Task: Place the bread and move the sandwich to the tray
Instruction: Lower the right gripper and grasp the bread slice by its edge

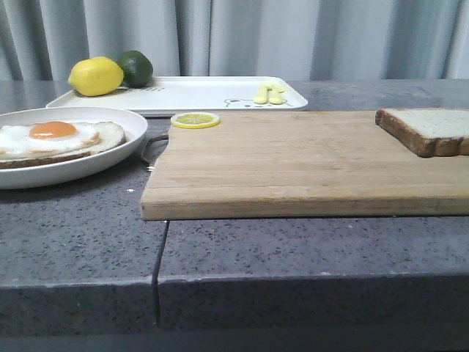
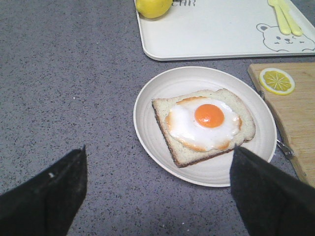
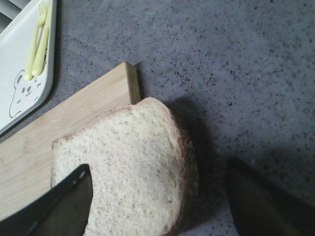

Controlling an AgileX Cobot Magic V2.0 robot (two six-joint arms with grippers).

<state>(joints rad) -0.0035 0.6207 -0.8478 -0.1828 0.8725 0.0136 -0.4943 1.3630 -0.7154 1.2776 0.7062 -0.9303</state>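
- Hovering left gripper [image 2: 157,189]: jaws wide apart, empty, above the plate [image 2: 147,105] holding the sandwich [image 2: 204,125].
- Right gripper [image 3: 157,196]: jaws spread wide, straddling the bread [image 3: 128,157], not clamped.
- Bread: right edge of front view, on cutting board [image 1: 293,161].
- Tray [image 1: 198,94]: upper centre, behind board, carrying lemon [image 1: 95,75], lime [image 1: 137,67].

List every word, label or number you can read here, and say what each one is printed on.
"...AR": dark letters, cut off by the frame edge, on the tray beside the lemon.
The same print in the front view is too blurred to read.
The bear drawing carries no text.
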